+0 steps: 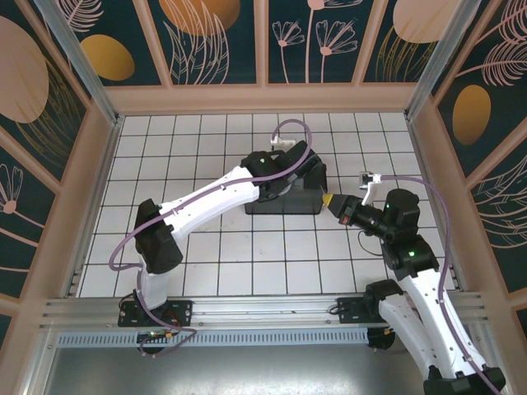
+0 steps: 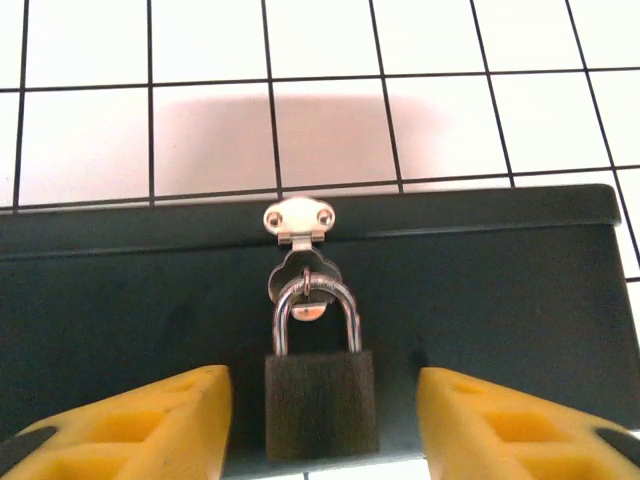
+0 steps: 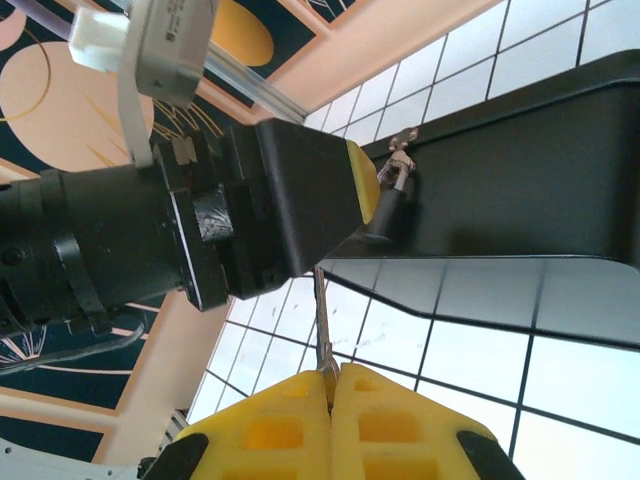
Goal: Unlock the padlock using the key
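While the left gripper's [image 2: 322,395] spread jaws flanked the padlock [image 2: 320,415] without clamping it, the key [image 3: 320,320] pinched in the right gripper's [image 3: 330,385] jaws could have shoved it aside, missing the keyhole.

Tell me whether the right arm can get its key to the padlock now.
Probably not yet: the left gripper straddles the padlock, one finger standing between it and the key pinched in the right gripper.

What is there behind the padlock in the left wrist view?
Behind the padlock is the dark box front; the shackle hangs on the silver hasp. The wall patch behind the lock body is covered.
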